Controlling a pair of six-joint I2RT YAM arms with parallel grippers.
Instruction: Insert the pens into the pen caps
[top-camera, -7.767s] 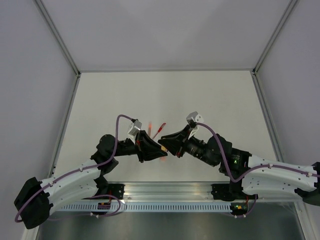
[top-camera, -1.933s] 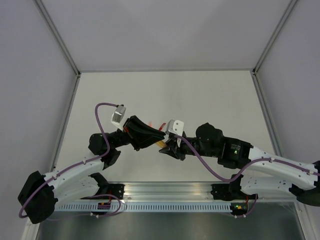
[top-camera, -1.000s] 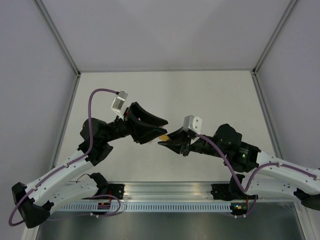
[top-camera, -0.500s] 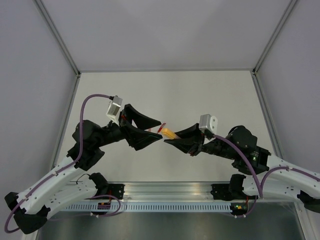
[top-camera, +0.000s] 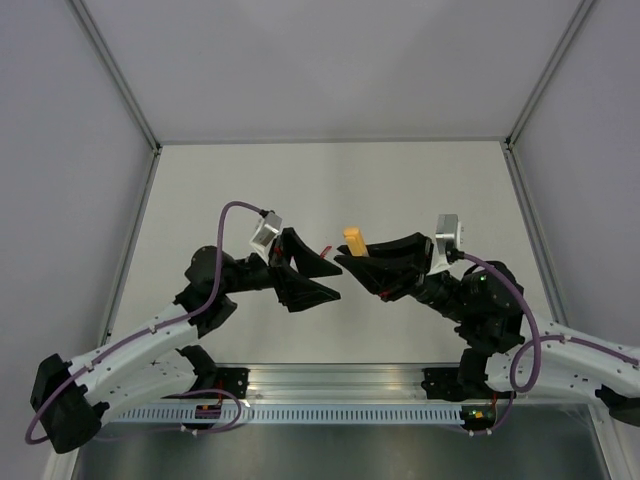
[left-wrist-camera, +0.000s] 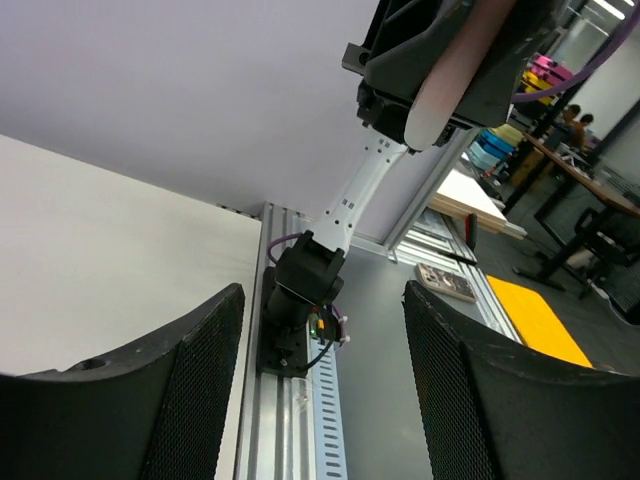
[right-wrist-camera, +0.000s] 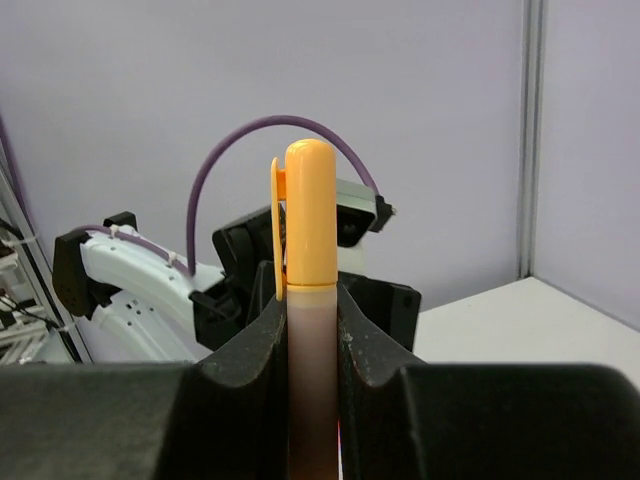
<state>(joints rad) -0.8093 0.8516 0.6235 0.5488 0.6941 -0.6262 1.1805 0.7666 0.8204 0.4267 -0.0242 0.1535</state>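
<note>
My right gripper (top-camera: 358, 266) is shut on an orange-pink pen and holds it above the table. In the right wrist view the pen's pale pink body (right-wrist-camera: 312, 370) stands upright between the fingers, with the orange cap (right-wrist-camera: 310, 215) seated on its end. The cap also shows in the top view (top-camera: 353, 240). My left gripper (top-camera: 324, 278) is open and empty, facing the right gripper a short gap away; its mesh-faced fingers (left-wrist-camera: 190, 390) stand wide apart. A red pen (top-camera: 323, 250) lies on the table between the grippers, mostly hidden. No loose cap shows.
The white table (top-camera: 420, 190) is boxed in by grey walls with metal posts at the back corners. An aluminium rail (top-camera: 330, 380) carrying both arm bases runs along the near edge. The left wrist view looks past that rail (left-wrist-camera: 290, 400) into the room beyond.
The grippers have drawn apart from where they met on the pen. The left gripper has opened and let go. The right gripper has risen and turned with the capped pen, its cap now pointing away.
</note>
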